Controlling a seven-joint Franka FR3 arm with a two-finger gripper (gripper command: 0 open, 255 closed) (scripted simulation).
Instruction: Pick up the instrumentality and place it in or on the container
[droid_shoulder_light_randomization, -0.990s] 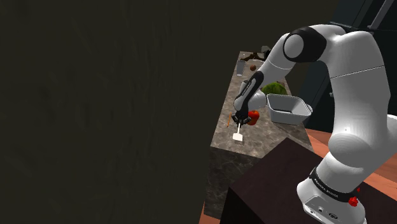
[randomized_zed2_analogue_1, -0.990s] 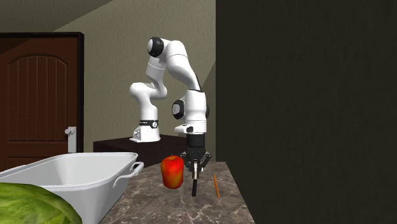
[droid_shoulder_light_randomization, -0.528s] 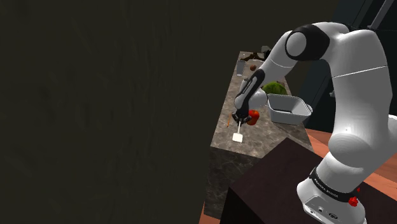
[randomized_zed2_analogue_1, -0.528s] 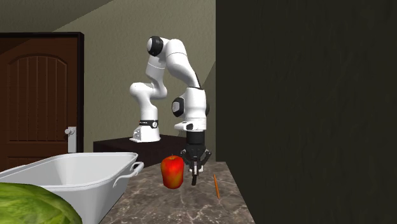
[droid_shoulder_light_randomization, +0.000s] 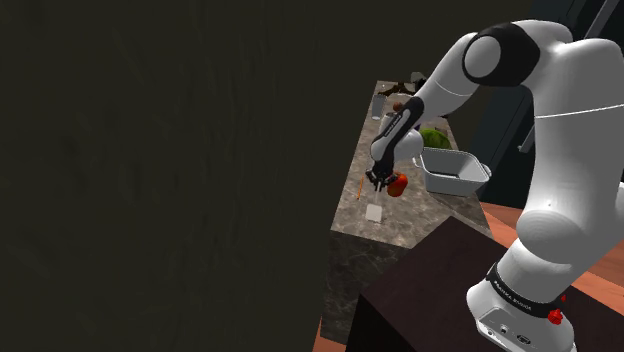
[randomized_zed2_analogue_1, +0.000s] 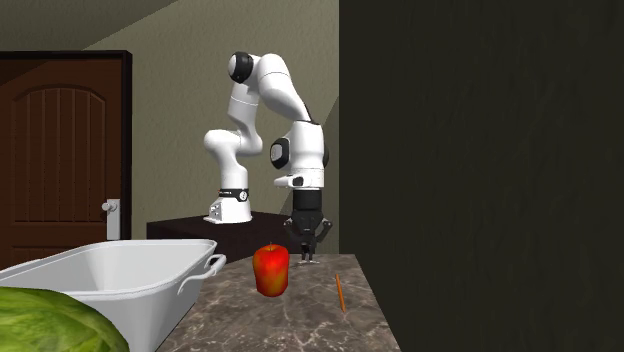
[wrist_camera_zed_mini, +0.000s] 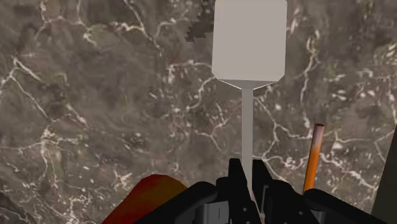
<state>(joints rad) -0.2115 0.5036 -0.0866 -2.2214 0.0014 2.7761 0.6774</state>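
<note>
Got the hand (randomized_zed2_analogue_1: 306, 254) clamped on the spatula (wrist_camera_zed_mini: 249, 44) handle, blade roughly level over the surface (wrist_camera_zed_mini: 95, 102), apple (randomized_zed2_analogue_1: 271, 270) at hand's 8 o'clock in the second exterior view, tub (randomized_zed2_analogue_1: 130, 285) toward 9.

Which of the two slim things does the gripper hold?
The grey spatula, its handle clasped in the gripper; the orange pencil lies on the marble counter.

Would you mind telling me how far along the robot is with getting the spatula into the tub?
Done: the gripper is shut on the spatula by its handle, as the wrist view shows. In hand: the spatula is held roughly level over the counter, beside the apple, seemingly clear of the stone. Left: carrying it across to the white tub, which stands apart beyond the apple, and letting go there.
</note>
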